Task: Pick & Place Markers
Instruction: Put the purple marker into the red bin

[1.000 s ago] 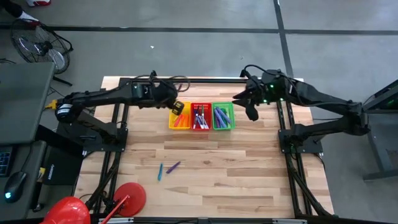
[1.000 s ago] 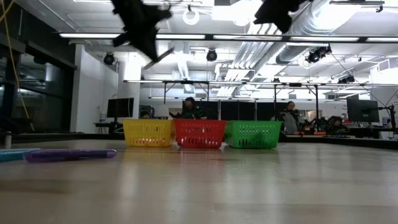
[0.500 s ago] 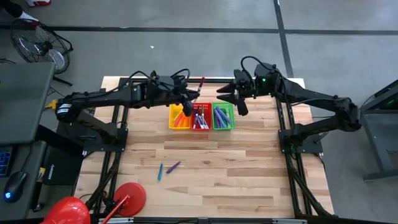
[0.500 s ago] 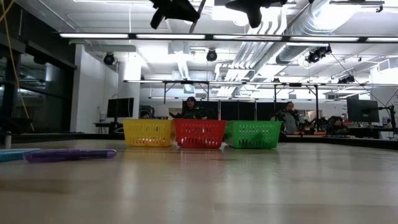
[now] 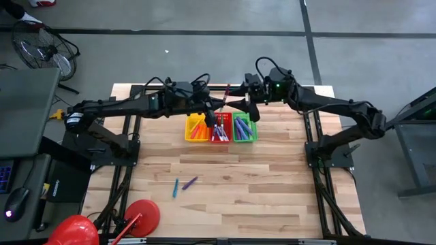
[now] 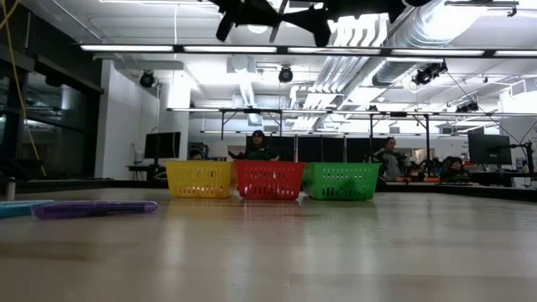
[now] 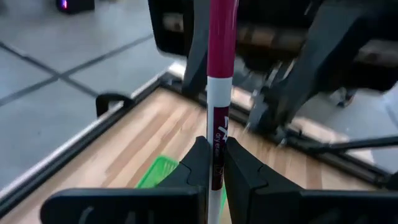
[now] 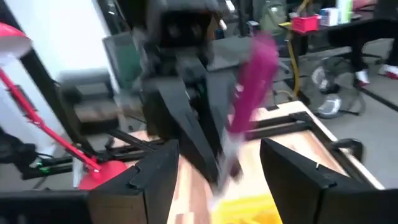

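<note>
Left wrist view: left tool [image 7: 216, 163] clamps red marker [image 7: 219, 93].

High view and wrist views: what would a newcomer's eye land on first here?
The two end effectors meeting above the red basket: the left end effector is shut on a magenta-and-white marker held upright, and the right end effector faces it, open. Next come the three baskets in a row at the table's far side, yellow, red and green, with markers inside. Two loose markers, teal and purple, lie on the near table.
</note>
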`<act>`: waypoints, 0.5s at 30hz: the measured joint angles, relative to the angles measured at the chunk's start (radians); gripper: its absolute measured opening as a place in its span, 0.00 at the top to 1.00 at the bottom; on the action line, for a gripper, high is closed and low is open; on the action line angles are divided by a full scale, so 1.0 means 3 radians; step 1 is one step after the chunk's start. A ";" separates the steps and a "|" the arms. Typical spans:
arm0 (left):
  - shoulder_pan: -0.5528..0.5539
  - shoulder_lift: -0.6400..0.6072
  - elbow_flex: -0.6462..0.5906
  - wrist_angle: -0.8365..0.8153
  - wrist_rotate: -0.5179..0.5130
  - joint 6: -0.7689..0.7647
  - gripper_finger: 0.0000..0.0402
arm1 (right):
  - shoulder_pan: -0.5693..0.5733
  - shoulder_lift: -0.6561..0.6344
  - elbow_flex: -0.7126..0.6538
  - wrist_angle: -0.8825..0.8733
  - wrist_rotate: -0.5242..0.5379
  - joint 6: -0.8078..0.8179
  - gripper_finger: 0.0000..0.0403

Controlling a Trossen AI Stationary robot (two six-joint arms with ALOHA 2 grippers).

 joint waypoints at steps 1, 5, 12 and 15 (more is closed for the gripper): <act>0.0000 0.0012 -0.0004 -0.0031 0.0012 0.0000 0.96 | -0.0002 0.0036 0.0000 0.0068 -0.0049 0.0028 0.46; 0.0000 0.0012 -0.0003 -0.0023 0.0060 0.0014 0.96 | -0.0020 0.0145 0.0000 0.0307 -0.0130 0.0208 0.46; 0.0000 0.0056 -0.0003 0.0006 0.0127 0.0038 0.96 | -0.0042 0.0231 0.0001 0.0333 -0.0276 0.0207 0.50; 0.0000 0.0059 -0.0004 0.0005 0.0147 0.0061 0.95 | -0.0041 0.0231 0.0001 0.0338 -0.0276 0.0159 0.54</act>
